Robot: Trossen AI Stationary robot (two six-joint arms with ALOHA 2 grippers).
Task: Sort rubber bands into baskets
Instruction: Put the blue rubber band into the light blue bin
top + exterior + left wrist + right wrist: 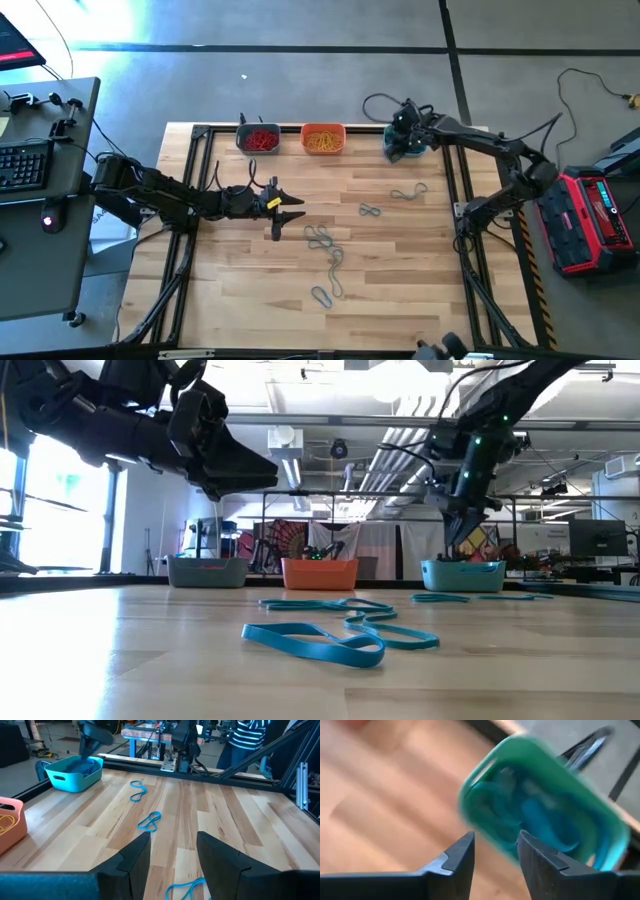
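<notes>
The right gripper point(405, 135) hangs directly over the teal basket point(408, 148) at the table's far right corner, its fingers point(462, 857) parted with nothing between them and blue bands heaped in the tub below. The left gripper point(290, 208) hovers above mid-table, also spread and empty, with a cluster of blue rubber bands point(325, 243) lying loose on the wood just beside and ahead of it. The high view shows the red bands in the grey basket point(258, 138) and the yellow ones in the orange basket point(323, 138), while the low view shows only the tubs' walls.
</notes>
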